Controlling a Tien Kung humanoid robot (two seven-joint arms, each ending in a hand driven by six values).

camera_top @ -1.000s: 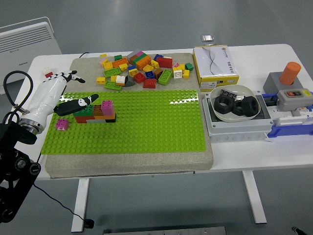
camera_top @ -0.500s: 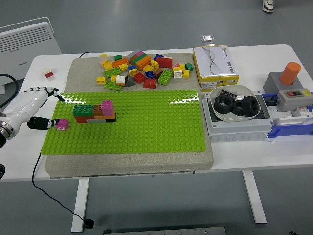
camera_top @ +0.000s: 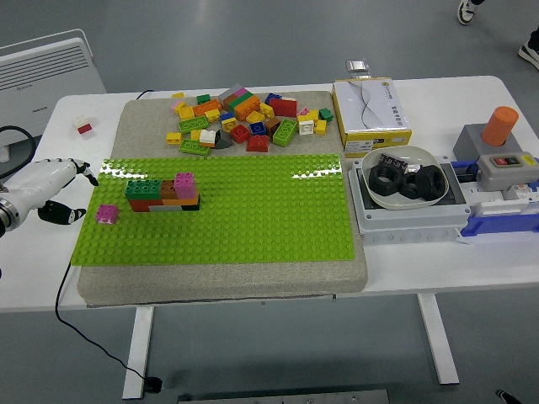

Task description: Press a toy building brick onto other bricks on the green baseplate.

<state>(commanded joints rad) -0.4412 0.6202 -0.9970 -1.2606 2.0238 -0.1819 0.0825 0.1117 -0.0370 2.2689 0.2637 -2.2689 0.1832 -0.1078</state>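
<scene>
The green baseplate [camera_top: 244,210] lies on a grey mat. A small stack of bricks [camera_top: 162,194] stands on its left part: a dark green brick, a pink brick, and orange, red and black ones below. A single pink brick [camera_top: 107,214] sits on the plate's left edge. My left hand [camera_top: 52,189] is white with black fingertips. It hovers over the table left of the plate, fingers relaxed, holding nothing. My right hand is out of view.
A pile of loose bricks [camera_top: 244,120] lies on the mat behind the plate. A yellow box [camera_top: 370,105], a tray with a bowl of black parts [camera_top: 404,181] and a button device [camera_top: 501,156] stand at the right. A small red-white block [camera_top: 82,125] lies far left.
My left hand has drawn back to the left, off the brick stack and away from the baseplate. The dark green brick stays on the stack.
</scene>
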